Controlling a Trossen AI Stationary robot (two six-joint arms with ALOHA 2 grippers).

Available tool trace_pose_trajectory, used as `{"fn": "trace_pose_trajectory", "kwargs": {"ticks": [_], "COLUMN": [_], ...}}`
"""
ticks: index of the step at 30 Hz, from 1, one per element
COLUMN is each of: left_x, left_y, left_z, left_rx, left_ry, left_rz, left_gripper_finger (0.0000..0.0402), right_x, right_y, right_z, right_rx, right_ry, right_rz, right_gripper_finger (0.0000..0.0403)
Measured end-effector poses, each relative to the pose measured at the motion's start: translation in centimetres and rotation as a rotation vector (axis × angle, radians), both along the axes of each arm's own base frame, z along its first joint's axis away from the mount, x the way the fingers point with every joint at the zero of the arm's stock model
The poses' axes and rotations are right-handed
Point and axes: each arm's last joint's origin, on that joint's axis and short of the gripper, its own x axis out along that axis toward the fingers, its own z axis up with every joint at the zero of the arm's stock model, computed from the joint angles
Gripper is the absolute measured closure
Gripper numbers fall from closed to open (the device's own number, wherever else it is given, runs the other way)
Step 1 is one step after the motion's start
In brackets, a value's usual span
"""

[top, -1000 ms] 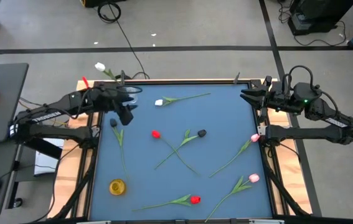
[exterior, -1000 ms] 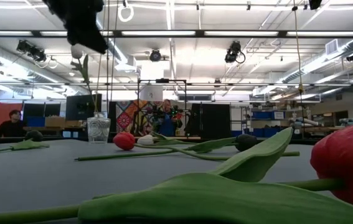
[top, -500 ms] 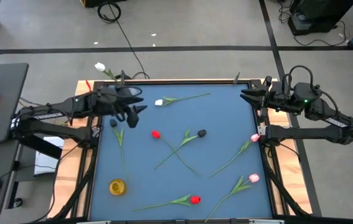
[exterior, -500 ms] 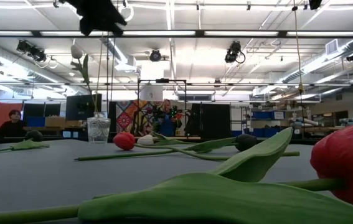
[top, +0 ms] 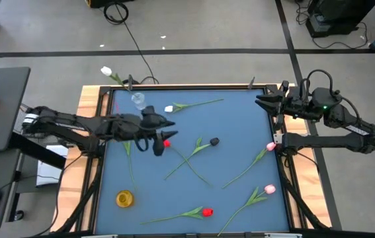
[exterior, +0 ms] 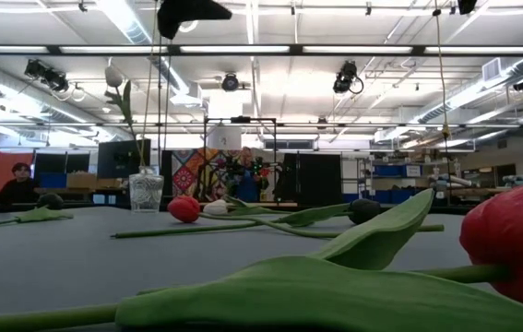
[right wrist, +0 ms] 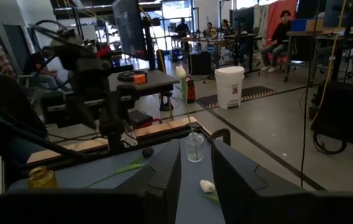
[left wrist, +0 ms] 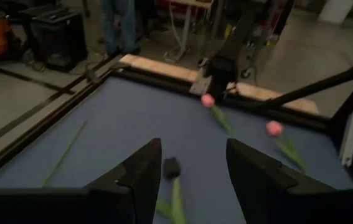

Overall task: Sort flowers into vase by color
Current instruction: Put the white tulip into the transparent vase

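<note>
— Where's the left end effector [top: 159, 137]?
— Over the desk [top: 240, 125], fingers spread, empty, above the red tulip [top: 165, 142]. The right end effector [top: 261, 100] waits at the far corner, open too.
— And the flowers?
— One white tulip [top: 106, 71] in the glass vase [top: 137, 100]; the rest lie scattered.

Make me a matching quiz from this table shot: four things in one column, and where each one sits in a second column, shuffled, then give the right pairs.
Things:
1. glass vase
2. yellow vase
3. left hand
4. right hand

Places:
A. near-left part of the blue mat
B. far-right corner of the table, idle
C. far-left corner, one white tulip standing in it
D. above the mat's middle-left, open, over a red tulip

Pairs: 1-C, 2-A, 3-D, 4-B
</note>
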Motion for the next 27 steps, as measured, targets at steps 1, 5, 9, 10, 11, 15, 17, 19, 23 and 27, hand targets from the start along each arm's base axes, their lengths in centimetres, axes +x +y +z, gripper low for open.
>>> {"fn": "trace_pose_trajectory", "kwargs": {"ticks": [1, 5, 9, 10, 11, 15, 17, 19, 23, 27], "left_x": [0.4, 1.4, 2.0, 2.1, 2.1, 2.3, 2.3, 2.4, 2.5, 2.7], "left_y": [-0.4, -1.9, -3.1, -3.3, -3.5, -3.7, -3.5, -3.3, -2.6, -2.1], "left_z": [-0.1, -0.6, -1.1, -1.3, -1.3, -1.1, -1.1, -1.1, -1.0, -1.1], "left_rx": [-0.01, -0.033, -0.046, -0.047, -0.048, -0.047, -0.03, -0.003, 0.033, 0.011], "left_ry": [-0.02, -0.051, -0.06, -0.057, -0.063, -0.087, -0.083, -0.076, -0.074, -0.071], "left_rz": [-0.001, -0.008, -0.007, -0.012, -0.016, -0.019, -0.017, -0.014, -0.018, -0.073], "left_gripper_finger": [0.0217, 0.0217, 0.0217, 0.0217, 0.0217, 0.0217, 0.0217, 0.0217, 0.0217, 0.0217], "right_x": [0.0, 0.0, 0.0, 0.0, 0.0, 0.0, 0.0, 0.0, 0.0, 0.0], "right_y": [0.0, 0.0, 0.0, 0.0, 0.0, 0.0, 0.0, 0.0, 0.0, 0.0], "right_z": [0.0, 0.0, 0.0, 0.0, 0.0, 0.0, 0.0, 0.0, 0.0, 0.0], "right_rx": [0.0, 0.0, 0.0, 0.0, 0.0, 0.0, 0.0, 0.0, 0.0, 0.0], "right_ry": [0.0, 0.001, 0.001, 0.0, 0.0, 0.0, 0.0, 0.001, 0.0, 0.0], "right_rz": [0.0, 0.0, 0.0, 0.0, 0.0, 0.0, 0.0, 0.0, 0.0, 0.0], "right_gripper_finger": [0.0304, 0.0304, 0.0304, 0.0304, 0.0304, 0.0304, 0.0304, 0.0304, 0.0304, 0.0304]}}
